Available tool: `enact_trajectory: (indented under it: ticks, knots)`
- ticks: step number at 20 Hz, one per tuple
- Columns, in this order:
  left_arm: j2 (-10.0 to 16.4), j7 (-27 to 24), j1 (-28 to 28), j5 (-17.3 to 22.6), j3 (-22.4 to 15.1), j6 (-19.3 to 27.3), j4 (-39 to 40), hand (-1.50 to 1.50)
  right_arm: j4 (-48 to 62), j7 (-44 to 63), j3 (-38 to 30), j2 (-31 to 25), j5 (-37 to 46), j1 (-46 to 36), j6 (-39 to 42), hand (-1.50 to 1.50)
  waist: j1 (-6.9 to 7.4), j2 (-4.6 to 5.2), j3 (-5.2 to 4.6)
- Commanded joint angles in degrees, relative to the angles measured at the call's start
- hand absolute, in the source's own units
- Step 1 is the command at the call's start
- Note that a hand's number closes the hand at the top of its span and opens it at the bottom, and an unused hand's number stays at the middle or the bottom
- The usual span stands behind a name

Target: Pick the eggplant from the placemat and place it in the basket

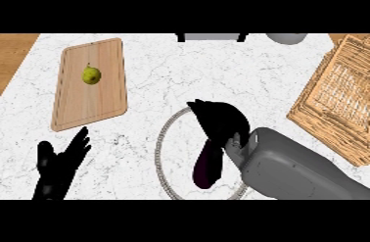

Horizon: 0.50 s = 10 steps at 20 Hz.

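Head view: dark purple eggplant (205,168) (long, slim) under right hand (219,119).

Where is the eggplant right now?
In the head view, the eggplant is low in the middle over the round placemat, its top end under the right hand, left of the basket.

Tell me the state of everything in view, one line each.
Eggplant, on the placemat, upper end under the right hand
Right hand, grip hidden
Basket, nothing seen inside
Pear, upright on the cutting board
Left hand, open, resting at lower left
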Motion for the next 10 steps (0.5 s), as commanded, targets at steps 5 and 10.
enact_trajectory:
  ticks: [5,10]
  knots:
    - [-2.7,0.2,0.8,-2.2,-0.8,0.6,3.5,0.00,4.2,-3.2,-1.8,0.9,7.8,5.3,2.1,-1.50,0.18,0.37,-0.35]
    - [-2.0,1.1,-2.6,-1.0,1.3,-1.6,6.3,0.00,4.5,-0.6,-2.7,5.5,10.8,5.8,1.7,-1.50,0.07,0.40,-0.37]
